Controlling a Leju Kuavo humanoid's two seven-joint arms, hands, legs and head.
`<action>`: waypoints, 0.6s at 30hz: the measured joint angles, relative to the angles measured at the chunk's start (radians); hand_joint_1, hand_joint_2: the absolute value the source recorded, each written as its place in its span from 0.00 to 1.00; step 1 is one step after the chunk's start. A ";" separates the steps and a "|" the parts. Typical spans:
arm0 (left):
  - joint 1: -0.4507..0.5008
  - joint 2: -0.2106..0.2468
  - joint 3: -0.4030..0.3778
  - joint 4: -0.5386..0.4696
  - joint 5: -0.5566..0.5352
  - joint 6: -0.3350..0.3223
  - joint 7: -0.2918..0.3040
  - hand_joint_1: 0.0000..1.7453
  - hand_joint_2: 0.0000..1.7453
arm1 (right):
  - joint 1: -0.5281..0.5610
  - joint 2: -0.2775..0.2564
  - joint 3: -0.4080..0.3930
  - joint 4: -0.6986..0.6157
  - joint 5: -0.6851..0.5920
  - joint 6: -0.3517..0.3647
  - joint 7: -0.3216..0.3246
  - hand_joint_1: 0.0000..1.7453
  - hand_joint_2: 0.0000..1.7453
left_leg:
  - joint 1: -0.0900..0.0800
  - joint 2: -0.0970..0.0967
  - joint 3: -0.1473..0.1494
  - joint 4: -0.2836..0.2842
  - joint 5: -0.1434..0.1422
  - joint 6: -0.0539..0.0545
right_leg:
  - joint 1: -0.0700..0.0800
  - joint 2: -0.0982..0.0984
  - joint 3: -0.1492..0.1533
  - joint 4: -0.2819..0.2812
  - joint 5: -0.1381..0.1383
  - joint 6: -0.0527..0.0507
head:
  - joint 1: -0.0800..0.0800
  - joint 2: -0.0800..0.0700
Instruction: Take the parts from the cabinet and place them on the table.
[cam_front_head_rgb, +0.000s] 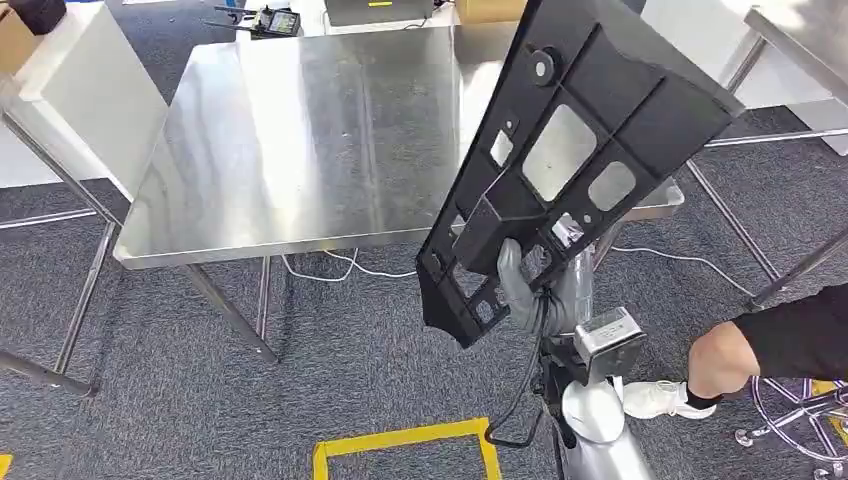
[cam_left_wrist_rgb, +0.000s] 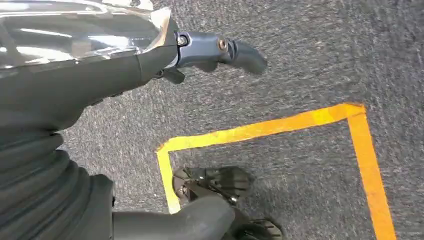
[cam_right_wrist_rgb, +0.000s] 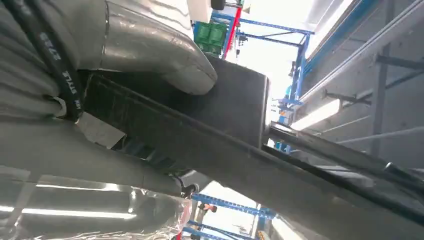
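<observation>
— Right robot hand (cam_front_head_rgb: 522, 290), nearest in the head view, what is it doing?
— Grasping the lower end of a large black plastic part (cam_front_head_rgb: 578, 150), which tilts up over the near right corner of the steel table (cam_front_head_rgb: 300, 140). A person's leg is near the floor at right.
— And the left wrist view?
— Left robot hand (cam_left_wrist_rgb: 220, 50) hangs over grey carpet (cam_left_wrist_rgb: 310, 60) with yellow tape (cam_left_wrist_rgb: 260, 130); nothing in it, fingers apart.
— Right wrist view?
— Thumb (cam_right_wrist_rgb: 165, 55) lies pressed on the black part (cam_right_wrist_rgb: 240, 115), clamped.
</observation>
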 joint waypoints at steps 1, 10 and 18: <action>0.003 0.000 0.001 0.000 0.000 0.000 0.000 0.00 1.00 | 0.000 0.000 0.001 0.002 0.000 0.000 0.000 1.00 1.00 | 0.000 0.000 -0.038 0.026 -0.037 0.000 | 0.004 0.003 0.010 0.000 -0.010 -0.002 | -0.002 0.000; 0.010 0.010 0.003 0.000 0.001 0.008 0.007 0.00 1.00 | 0.005 0.011 0.010 0.009 0.001 0.000 -0.001 1.00 1.00 | -0.044 -0.026 0.009 -0.253 0.167 0.084 | 0.027 0.020 0.104 0.008 -0.064 0.028 | 0.006 0.000; 0.013 0.000 0.003 0.000 0.000 0.008 0.010 0.00 1.00 | 0.013 0.009 0.011 0.010 0.002 0.000 -0.001 1.00 1.00 | -0.007 -0.023 0.101 -0.277 0.130 0.068 | -0.014 0.013 -0.100 0.258 -0.158 0.084 | 0.010 0.000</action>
